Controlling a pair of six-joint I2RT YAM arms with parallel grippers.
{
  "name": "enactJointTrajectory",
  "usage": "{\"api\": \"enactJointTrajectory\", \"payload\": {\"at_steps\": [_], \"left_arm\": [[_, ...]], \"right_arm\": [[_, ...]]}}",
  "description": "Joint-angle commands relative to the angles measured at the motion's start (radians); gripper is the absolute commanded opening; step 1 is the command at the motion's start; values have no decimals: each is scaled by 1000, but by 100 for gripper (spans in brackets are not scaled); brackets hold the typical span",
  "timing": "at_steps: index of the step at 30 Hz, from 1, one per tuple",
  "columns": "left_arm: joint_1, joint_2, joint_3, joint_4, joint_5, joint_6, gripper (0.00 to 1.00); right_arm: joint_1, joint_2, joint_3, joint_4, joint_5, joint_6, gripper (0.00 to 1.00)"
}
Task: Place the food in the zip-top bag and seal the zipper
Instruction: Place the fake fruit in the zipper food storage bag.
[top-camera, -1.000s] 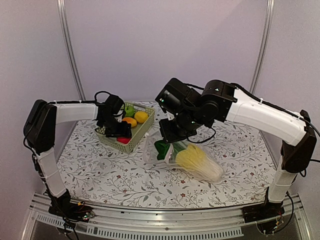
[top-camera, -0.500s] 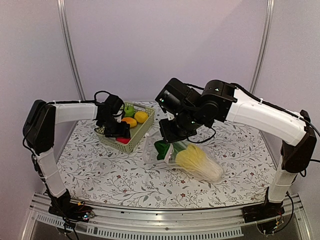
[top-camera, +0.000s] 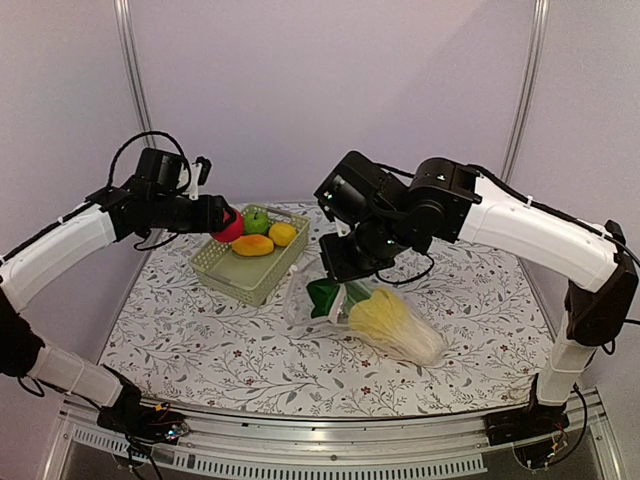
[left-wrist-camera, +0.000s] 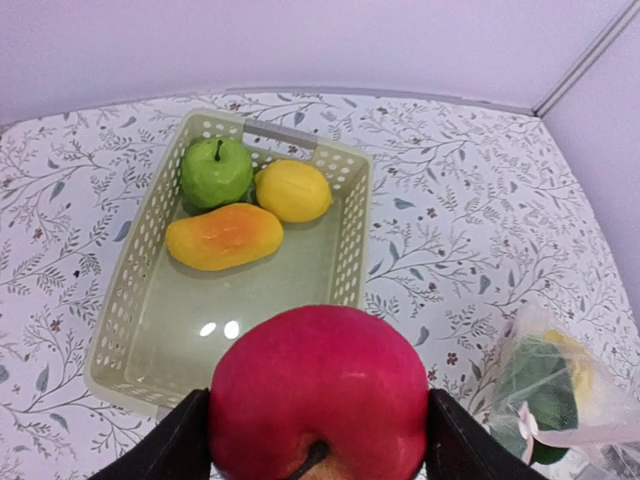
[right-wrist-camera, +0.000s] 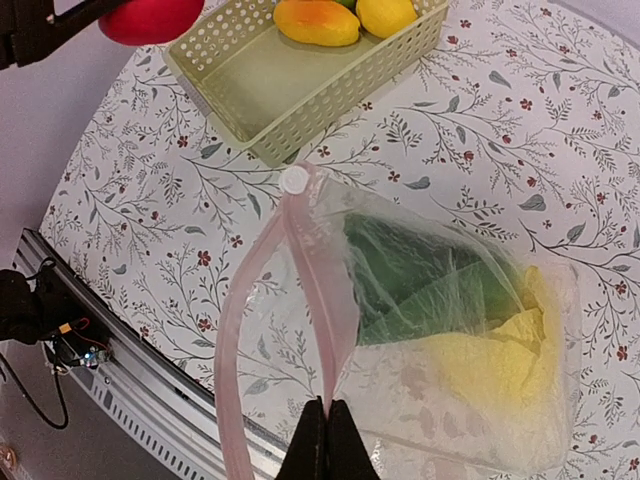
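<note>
My left gripper (top-camera: 222, 218) is shut on the red round fruit (top-camera: 230, 226) and holds it in the air over the basket's left side. In the left wrist view the fruit (left-wrist-camera: 318, 395) fills the space between the fingers. My right gripper (top-camera: 345, 268) is shut on the pink zipper strip (right-wrist-camera: 325, 300) of the clear zip-top bag (top-camera: 400, 335) and holds its mouth up and open. The white slider (right-wrist-camera: 294, 180) sits at the strip's far end. The cabbage (top-camera: 392, 318) and the dark green vegetable (top-camera: 323, 296) lie inside the bag. The red white-dotted piece is out of view.
The pale green lattice basket (top-camera: 215, 272) stands at the back left of the flowered table. It holds a green apple (top-camera: 257, 220), a small yellow fruit (top-camera: 283, 234) and an orange-yellow fruit (top-camera: 252, 245). The table's front rail (right-wrist-camera: 120, 410) lies just below the bag.
My left gripper has risen out of the basket with the red fruit and swung up and to the left. The right arm and the bag have not moved.
</note>
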Motion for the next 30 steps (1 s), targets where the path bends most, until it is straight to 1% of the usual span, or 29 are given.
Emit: {"api": "enactJointTrajectory", "payload": {"at_steps": [1,3,6,8,12,16,19,30], "left_arm": [[-24,-171,-95,87,273,-6,67],[-65,-246,-139,139,386,-53,67],[-152,-328,-237,277,486,-145,66],[-207,-357,-279,340,501,-194,67],[-281,-368,-315,404,499,-246,66],[-315,-348,-359,466,497,-270,66],[-326,-302,-373,490,506,-285,66],[-435,-114,-299,500,478,-237,65]], "right_arm": [[7,-51,-6,49,13,-8,0],[6,-54,-7,62,12,-9,0],[6,-57,-5,87,-1,-11,0],[4,-58,-4,105,-18,-11,0],[4,-60,-3,132,-36,-6,0],[4,-65,-7,147,-39,1,0],[4,-75,-24,186,-64,-10,0],[4,-88,-36,222,-87,-27,0]]}}
